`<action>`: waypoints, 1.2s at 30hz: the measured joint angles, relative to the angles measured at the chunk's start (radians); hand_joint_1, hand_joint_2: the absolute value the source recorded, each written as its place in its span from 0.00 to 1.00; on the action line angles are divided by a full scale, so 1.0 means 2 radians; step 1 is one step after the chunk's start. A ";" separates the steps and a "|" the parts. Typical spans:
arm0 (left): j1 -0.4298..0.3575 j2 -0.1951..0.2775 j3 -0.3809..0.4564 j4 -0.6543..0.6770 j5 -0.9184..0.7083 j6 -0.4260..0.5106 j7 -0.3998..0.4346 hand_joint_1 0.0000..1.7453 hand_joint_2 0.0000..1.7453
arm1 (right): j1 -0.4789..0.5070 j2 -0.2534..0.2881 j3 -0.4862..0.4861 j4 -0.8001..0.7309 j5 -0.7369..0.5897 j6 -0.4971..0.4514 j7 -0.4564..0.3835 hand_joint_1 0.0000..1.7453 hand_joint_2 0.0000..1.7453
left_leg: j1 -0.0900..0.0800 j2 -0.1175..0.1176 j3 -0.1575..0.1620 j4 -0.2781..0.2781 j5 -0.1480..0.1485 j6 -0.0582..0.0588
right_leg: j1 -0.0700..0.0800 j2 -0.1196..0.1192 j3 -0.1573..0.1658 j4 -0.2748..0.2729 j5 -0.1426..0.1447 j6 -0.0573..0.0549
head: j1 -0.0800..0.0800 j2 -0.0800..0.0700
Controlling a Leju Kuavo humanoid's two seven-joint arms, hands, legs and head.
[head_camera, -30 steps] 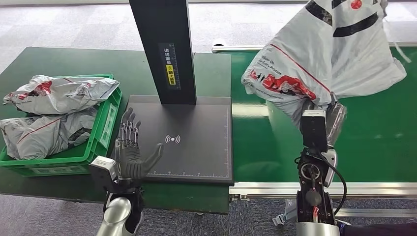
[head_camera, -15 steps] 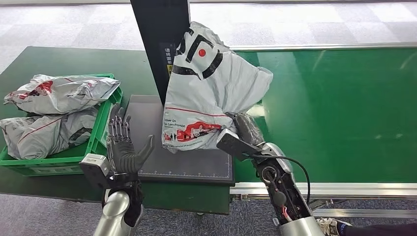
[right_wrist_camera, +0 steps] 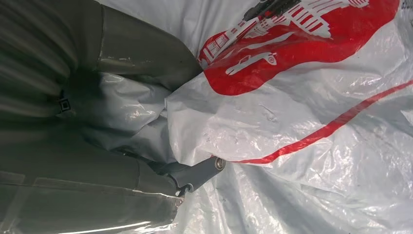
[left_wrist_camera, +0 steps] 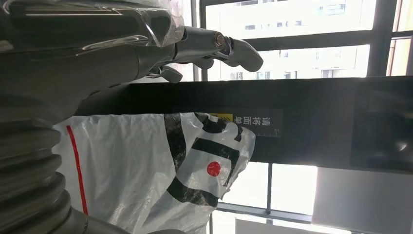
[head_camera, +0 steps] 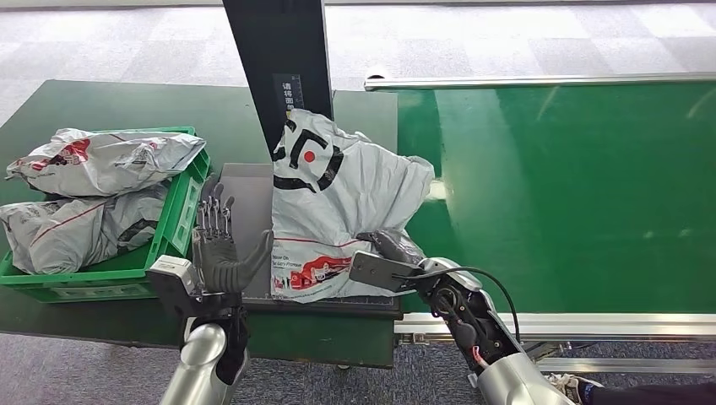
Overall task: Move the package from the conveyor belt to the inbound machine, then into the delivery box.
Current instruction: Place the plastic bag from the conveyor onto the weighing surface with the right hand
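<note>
The right robot hand has lowered the package, still gripped, onto the inbound machine; the left robot hand waits open, so release comes next.

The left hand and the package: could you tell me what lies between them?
Only a bare strip of the dark scanner plate, seen in the head view, separates the left hand from the package.

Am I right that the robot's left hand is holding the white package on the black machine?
Not quite: the right hand grips the package on the machine. The left hand is open beside it, as the head view shows.
</note>
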 joint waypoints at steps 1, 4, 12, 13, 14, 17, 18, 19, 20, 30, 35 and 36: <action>0.000 0.000 -0.001 0.000 0.000 0.000 0.000 0.00 1.00 | -0.001 -0.001 0.003 0.002 -0.004 0.003 -0.004 1.00 1.00 | 0.000 0.000 0.000 0.000 0.000 0.000 | 0.000 0.000 0.000 0.000 0.000 0.000 | 0.000 0.000; 0.000 0.002 -0.002 0.001 0.000 -0.001 0.001 0.00 1.00 | -0.003 -0.004 0.010 0.004 -0.015 0.013 -0.017 1.00 1.00 | 0.000 0.000 0.000 0.000 0.000 0.000 | 0.000 0.000 0.000 0.000 0.000 0.000 | 0.000 0.000; 0.005 0.002 -0.002 0.000 0.000 0.000 0.001 0.00 1.00 | -0.008 -0.005 0.020 0.006 -0.036 0.013 -0.039 0.53 1.00 | 0.000 0.000 0.000 0.000 0.000 0.000 | 0.000 0.000 0.000 0.000 0.000 0.000 | 0.000 0.000; 0.008 0.002 -0.001 -0.001 0.000 0.001 0.001 0.00 1.00 | -0.009 -0.006 0.022 0.006 -0.044 0.009 -0.046 0.28 1.00 | 0.000 0.000 0.000 0.000 0.000 0.000 | 0.000 0.000 0.000 0.000 0.000 0.000 | 0.000 0.000; 0.011 0.002 -0.001 -0.002 0.000 0.001 0.001 0.00 1.00 | -0.010 -0.005 0.022 0.004 -0.050 0.001 -0.049 0.03 1.00 | 0.000 0.000 0.000 0.000 0.000 0.000 | 0.000 0.000 0.000 0.000 0.000 0.000 | 0.000 0.000; 0.018 0.002 0.000 -0.008 -0.001 0.003 0.001 0.00 1.00 | -0.010 -0.003 0.019 -0.005 -0.061 -0.019 -0.051 0.00 1.00 | 0.000 0.000 0.000 0.000 0.000 0.000 | 0.000 0.000 0.000 0.000 0.000 0.000 | 0.000 0.000; 0.021 0.002 0.001 -0.010 -0.001 0.003 0.001 0.00 1.00 | -0.010 -0.003 0.017 -0.009 -0.063 -0.025 -0.051 0.00 1.00 | 0.000 0.000 0.000 0.000 0.000 0.000 | 0.000 0.000 0.000 0.000 0.000 0.000 | 0.000 0.000; 0.024 0.002 0.001 -0.012 -0.002 0.003 0.000 0.00 1.00 | -0.010 -0.003 0.016 -0.013 -0.064 -0.030 -0.051 0.00 1.00 | 0.000 0.000 0.000 0.000 0.000 0.000 | 0.000 0.000 0.000 0.000 0.000 0.000 | 0.000 0.000; 0.027 0.002 0.001 -0.014 -0.003 0.003 0.000 0.00 1.00 | -0.009 -0.002 0.014 -0.016 -0.065 -0.035 -0.051 0.00 1.00 | 0.000 0.000 0.000 0.000 0.000 0.000 | 0.000 0.000 0.000 0.000 0.000 0.000 | 0.000 0.000; 0.034 0.001 0.007 -0.019 -0.011 -0.002 -0.005 0.00 1.00 | 0.002 0.000 -0.007 -0.046 -0.089 -0.048 -0.064 0.00 1.00 | 0.000 0.000 0.000 0.000 0.000 0.000 | 0.000 0.000 0.000 0.000 0.000 0.000 | 0.000 0.000; 0.034 0.001 0.008 -0.019 -0.023 -0.006 0.003 0.00 1.00 | 0.008 0.002 -0.016 -0.068 -0.108 -0.052 -0.077 0.00 1.00 | 0.000 0.000 0.000 0.000 0.000 0.000 | 0.000 0.000 0.000 0.000 0.000 0.000 | 0.000 0.000; 0.034 0.001 0.008 -0.019 -0.033 -0.006 0.012 0.00 1.00 | 0.010 0.003 -0.018 -0.073 -0.109 -0.059 -0.075 0.00 1.00 | 0.000 0.000 0.000 0.000 0.000 0.000 | 0.000 0.000 0.000 0.000 0.000 0.000 | 0.000 0.000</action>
